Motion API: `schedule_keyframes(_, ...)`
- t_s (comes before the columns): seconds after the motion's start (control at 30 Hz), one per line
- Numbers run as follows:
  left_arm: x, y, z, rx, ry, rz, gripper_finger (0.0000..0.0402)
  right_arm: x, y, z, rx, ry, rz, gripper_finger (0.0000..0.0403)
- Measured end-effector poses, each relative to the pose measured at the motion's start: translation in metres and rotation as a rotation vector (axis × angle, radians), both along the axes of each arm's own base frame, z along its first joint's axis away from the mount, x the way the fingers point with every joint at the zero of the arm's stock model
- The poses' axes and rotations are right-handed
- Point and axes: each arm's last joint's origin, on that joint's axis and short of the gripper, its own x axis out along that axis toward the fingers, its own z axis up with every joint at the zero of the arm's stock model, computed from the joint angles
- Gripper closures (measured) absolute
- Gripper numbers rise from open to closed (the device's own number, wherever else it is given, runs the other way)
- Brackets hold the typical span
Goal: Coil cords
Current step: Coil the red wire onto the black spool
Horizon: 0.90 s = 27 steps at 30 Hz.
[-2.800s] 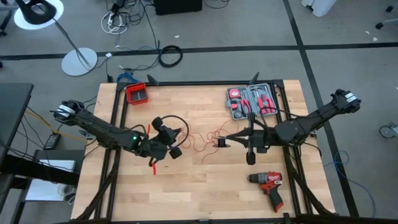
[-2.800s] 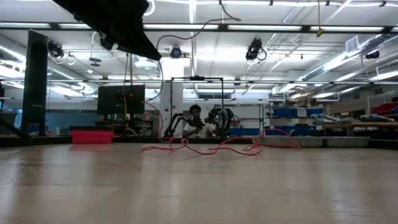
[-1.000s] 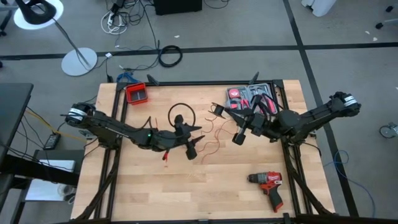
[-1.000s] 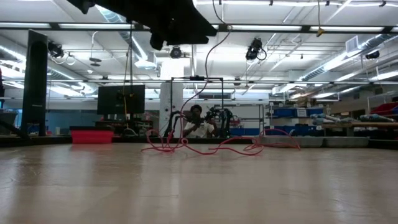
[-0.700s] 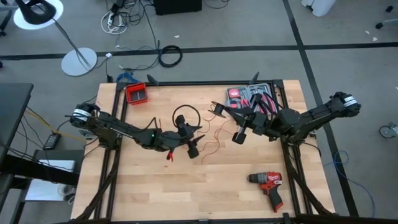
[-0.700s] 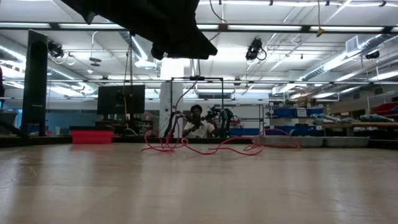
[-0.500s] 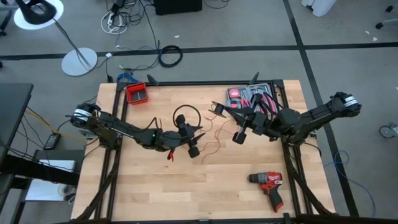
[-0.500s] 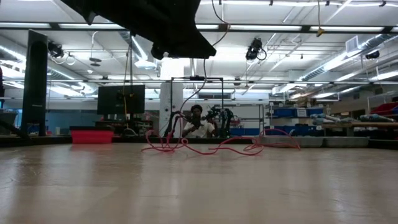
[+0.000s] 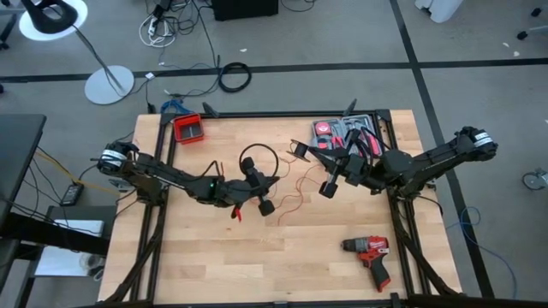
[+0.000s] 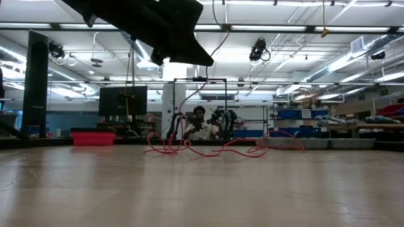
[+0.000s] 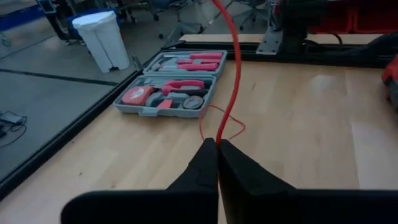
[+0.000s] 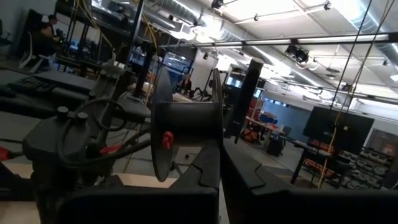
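Note:
The cords are thin red wires. Their loose red part [image 9: 291,198] lies on the table's middle, also in the low view [image 10: 208,150]. A black loop [image 9: 257,158] of my arm's own cable sits at my left gripper's far side. My left gripper [image 9: 272,180] is shut on a red wire [image 11: 233,68] that rises away from it. My right gripper [image 9: 306,154] is raised and shut, with a small black spool at its tips. A wire [image 10: 218,38] climbs from the table out of the low view's top. My left gripper pinches one red wire [image 11: 219,138] between its two fingertips, which point nearly level toward the table's right side. From the pinch the wire runs up and away in a gentle curve. My right gripper is shut on the black spool, held clear above the table. Its own fingers [image 12: 211,165] hide the place of contact.
An open grey tool case [image 9: 345,139] lies at the far right and a red drill [image 9: 370,257] near the right front. A red bin [image 9: 188,128] stands at the far left corner. A person [image 10: 199,123] sits behind the table.
My left gripper has shut on the red wire and sunk slightly over the table's middle. The wire now runs from its fingertips up toward my right gripper, which has risen and moved sideways.

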Motion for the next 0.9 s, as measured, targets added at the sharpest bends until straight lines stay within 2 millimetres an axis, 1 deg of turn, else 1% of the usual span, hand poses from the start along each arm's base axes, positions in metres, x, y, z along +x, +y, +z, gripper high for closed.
schedule_keyframes(0.23,0.0,-0.009,0.001,-0.081,-0.043,-0.037,0.04,0.0,-0.003,0.002,0.008,-0.02,-0.008,0.0403)
schedule_keyframes(0.43,0.002,-0.008,-0.001,-0.086,-0.061,-0.021,0.0401,0.0,-0.018,0.008,0.074,-0.121,-0.051,0.0403)
schedule_keyframes(0.57,0.005,-0.01,-0.003,-0.121,-0.087,-0.03,0.0401,0.004,-0.029,0.006,0.079,-0.121,-0.097,0.0403)
schedule_keyframes(0.67,0.008,-0.013,-0.005,-0.144,-0.095,-0.04,0.0401,0.013,-0.036,-0.002,0.066,-0.071,-0.182,0.0403)
schedule_keyframes(0.77,0.013,-0.021,-0.003,-0.149,-0.104,-0.063,0.0401,0.026,-0.041,-0.016,0.031,0.025,-0.271,0.0403)
schedule_keyframes(0.9,0.017,-0.027,0.002,-0.153,-0.096,-0.098,0.0401,0.044,-0.044,-0.037,-0.02,0.143,-0.318,0.0403)
